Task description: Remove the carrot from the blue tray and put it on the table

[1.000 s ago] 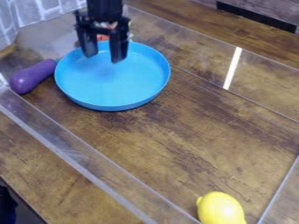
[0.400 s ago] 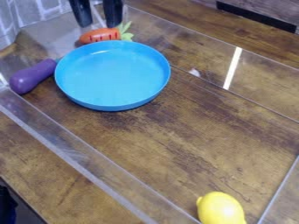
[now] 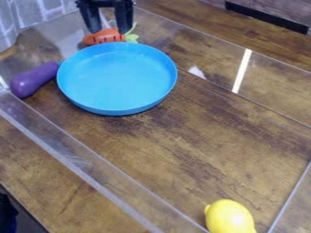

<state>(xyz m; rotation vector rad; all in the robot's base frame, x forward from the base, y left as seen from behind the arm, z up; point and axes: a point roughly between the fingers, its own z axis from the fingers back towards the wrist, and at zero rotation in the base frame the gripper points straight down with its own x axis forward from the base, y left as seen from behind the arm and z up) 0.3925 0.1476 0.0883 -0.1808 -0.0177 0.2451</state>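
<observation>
The blue tray (image 3: 116, 80) sits on the dark wood table (image 3: 206, 146) at the upper left, with nothing in it. The carrot (image 3: 102, 39) lies on the table just beyond the tray's far rim, orange body to the left and green top to the right. My gripper (image 3: 105, 18) hangs right above the carrot at the top edge of the view. Its dark fingers (image 3: 87, 16) stand apart, open, and hold nothing. The upper part of the gripper is cut off by the frame.
A purple eggplant (image 3: 35, 78) lies left of the tray, near the clear acrylic wall (image 3: 49, 146). A yellow lemon (image 3: 230, 217) rests at the bottom right. More clear walls edge the right and far sides.
The gripper has moved back beyond the tray's far rim and come down toward the carrot. The carrot, hidden under the fingers before, now shows lying on the table behind the tray.
</observation>
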